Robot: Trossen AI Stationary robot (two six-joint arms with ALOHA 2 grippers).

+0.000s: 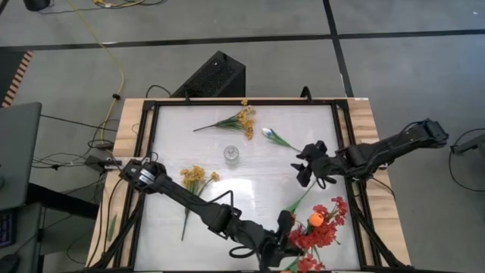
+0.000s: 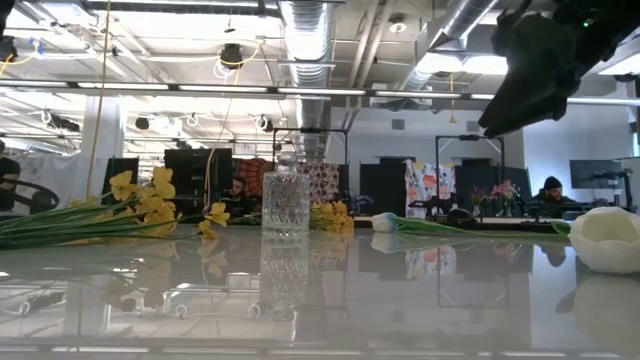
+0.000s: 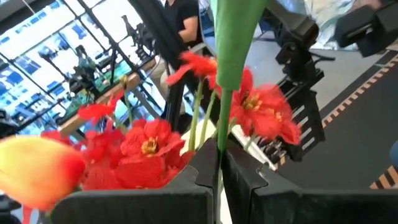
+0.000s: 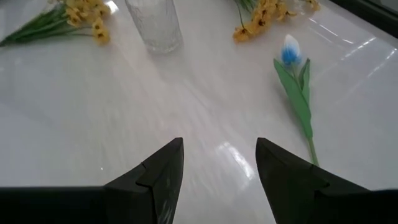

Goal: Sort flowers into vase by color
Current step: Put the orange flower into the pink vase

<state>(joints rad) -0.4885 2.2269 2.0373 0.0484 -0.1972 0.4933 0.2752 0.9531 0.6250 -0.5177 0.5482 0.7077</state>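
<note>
Left hand [image 1: 284, 241], shut on a green stem [image 3: 231, 56] among red flowers [image 1: 324, 227] at 5 o'clock: lift straight, then steer toward the central glass vase [image 1: 231, 156]. Right hand [image 1: 307, 167] hovers open.

The glass vase [image 1: 231, 156] is standing alone at the bench [image 1: 250, 121] centre, with open surface lying all around it. Yellow sprays are lying near the far edge [image 1: 241, 119] and toward the left edge [image 1: 195, 180]. A white tulip [image 1: 276, 138] is lying just right of the vase. Red blossoms [image 1: 322, 227] and an orange tulip [image 1: 316, 218] are crowding the near right corner, where the left gripper [image 1: 282, 241] is sitting clamped on a green stem [image 3: 233, 43]. The right gripper [image 1: 305, 165], fingers spread, is hovering over clear bench beside the white tulip.
</note>
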